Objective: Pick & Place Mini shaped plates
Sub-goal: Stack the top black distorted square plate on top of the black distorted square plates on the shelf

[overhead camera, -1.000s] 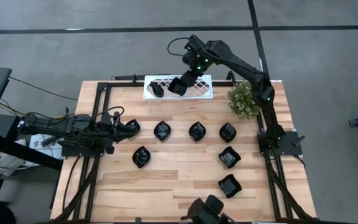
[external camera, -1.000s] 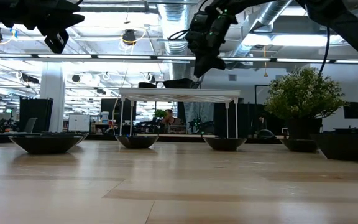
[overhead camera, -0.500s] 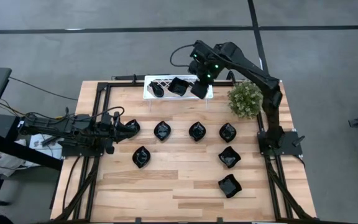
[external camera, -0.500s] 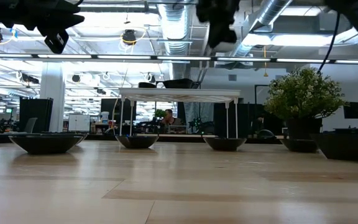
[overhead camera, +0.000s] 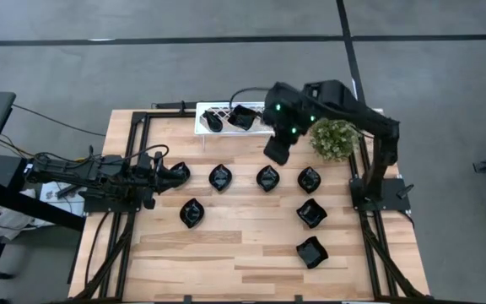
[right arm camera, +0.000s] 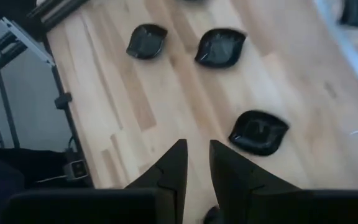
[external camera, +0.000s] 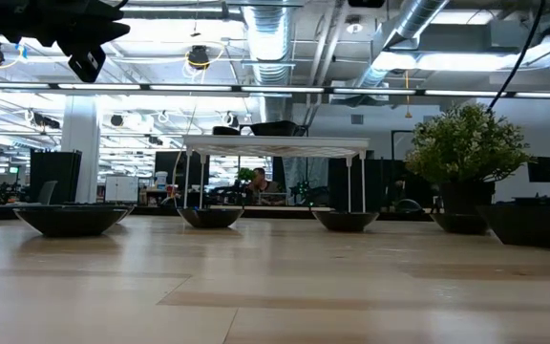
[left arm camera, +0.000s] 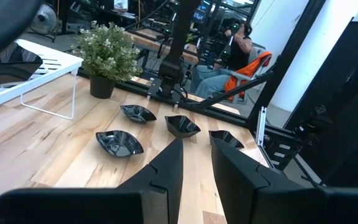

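Two glossy black mini plates lie on the white lattice rack at the table's far edge. Several more rest flat on the wood: three in a row, and others nearer. My right gripper hovers high over bare wood between the rack and that row, fingers close together and holding nothing. My left gripper waits raised at the table's left side, slightly open, beside another plate.
A potted plant stands just right of the rack, close under my right arm. Black frame rails run along the table's left and right sides. Bare wood lies between the plates in the near half.
My right gripper was at a square plate on the rack a second ago. That plate now lies on the rack, and the gripper has swung right, then toward the near edge, and stands over the table in front of the rack. It has risen out of the low view.
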Available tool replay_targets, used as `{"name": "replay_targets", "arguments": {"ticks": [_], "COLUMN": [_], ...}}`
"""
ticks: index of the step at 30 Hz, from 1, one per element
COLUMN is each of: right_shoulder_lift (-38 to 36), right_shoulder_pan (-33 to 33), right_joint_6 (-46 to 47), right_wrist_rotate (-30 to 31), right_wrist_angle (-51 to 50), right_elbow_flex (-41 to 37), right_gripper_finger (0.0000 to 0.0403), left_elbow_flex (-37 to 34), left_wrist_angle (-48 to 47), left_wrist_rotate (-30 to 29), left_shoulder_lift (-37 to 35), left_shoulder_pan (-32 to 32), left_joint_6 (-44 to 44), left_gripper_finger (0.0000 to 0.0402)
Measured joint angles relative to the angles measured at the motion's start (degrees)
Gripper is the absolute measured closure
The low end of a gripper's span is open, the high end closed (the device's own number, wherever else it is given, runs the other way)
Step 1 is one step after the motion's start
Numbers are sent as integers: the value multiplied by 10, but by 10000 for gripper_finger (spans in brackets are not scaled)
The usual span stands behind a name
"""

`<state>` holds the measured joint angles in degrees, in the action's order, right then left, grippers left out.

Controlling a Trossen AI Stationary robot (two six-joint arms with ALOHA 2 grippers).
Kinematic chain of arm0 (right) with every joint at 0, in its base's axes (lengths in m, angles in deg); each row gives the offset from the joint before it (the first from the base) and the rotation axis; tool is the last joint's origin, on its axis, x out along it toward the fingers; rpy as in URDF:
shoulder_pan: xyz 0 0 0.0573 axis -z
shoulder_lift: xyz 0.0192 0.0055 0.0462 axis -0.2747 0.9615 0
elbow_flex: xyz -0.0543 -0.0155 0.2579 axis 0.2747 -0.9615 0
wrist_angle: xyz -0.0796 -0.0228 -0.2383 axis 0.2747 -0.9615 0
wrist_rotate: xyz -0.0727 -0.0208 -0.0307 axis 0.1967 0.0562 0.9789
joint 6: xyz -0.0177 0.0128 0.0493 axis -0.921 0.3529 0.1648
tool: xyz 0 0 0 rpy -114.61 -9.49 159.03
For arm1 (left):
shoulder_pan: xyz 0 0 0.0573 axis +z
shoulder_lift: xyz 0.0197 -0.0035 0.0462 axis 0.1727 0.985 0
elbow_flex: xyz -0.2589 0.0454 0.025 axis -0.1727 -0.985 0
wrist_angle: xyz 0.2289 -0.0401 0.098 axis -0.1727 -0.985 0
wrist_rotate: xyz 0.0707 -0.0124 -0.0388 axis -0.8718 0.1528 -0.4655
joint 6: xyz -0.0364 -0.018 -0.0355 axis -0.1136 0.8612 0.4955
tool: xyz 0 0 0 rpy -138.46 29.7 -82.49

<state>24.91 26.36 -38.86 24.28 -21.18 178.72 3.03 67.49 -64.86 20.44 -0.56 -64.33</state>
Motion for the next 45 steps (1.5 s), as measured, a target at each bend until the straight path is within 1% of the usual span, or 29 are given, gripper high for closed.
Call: {"name": "replay_targets", "arguments": {"ticks": [4,7,11,17,22,28,34,40,45], "right_shoulder_lift": [0,-1,0,-11,-64,-162,-249,-300,-321], "right_shoulder_pan": [-54,-90,-126,-154,-157,-157,-172,-188,-191], "right_joint_6": [61,98,120,135,165,234,296,349,363], "right_wrist_rotate": [17,36,62,63,67,79,90,91,92], "right_wrist_angle": [1,0,0,1,0,17,82,107,154], "right_elbow_flex": [-17,-52,-115,-211,-305,-419,-525,-609,-660], "right_gripper_finger": [340,340,340,340,340,340,340,340,340], "left_elbow_flex": [0,0,0,0,0,0,0,0,0], "left_wrist_angle": [0,0,0,0,0,0,0,0,1], "left_wrist_rotate": [0,0,0,0,0,0,0,0,0], "left_shoulder_lift": [0,0,0,0,0,0,0,0,0], "left_shoulder_pan": [0,0,0,0,0,0,0,0,0], "left_joint_6": [0,0,0,0,0,0,0,0,0], "left_gripper_finger": [315,315,315,315,315,315,315,315,315]}}
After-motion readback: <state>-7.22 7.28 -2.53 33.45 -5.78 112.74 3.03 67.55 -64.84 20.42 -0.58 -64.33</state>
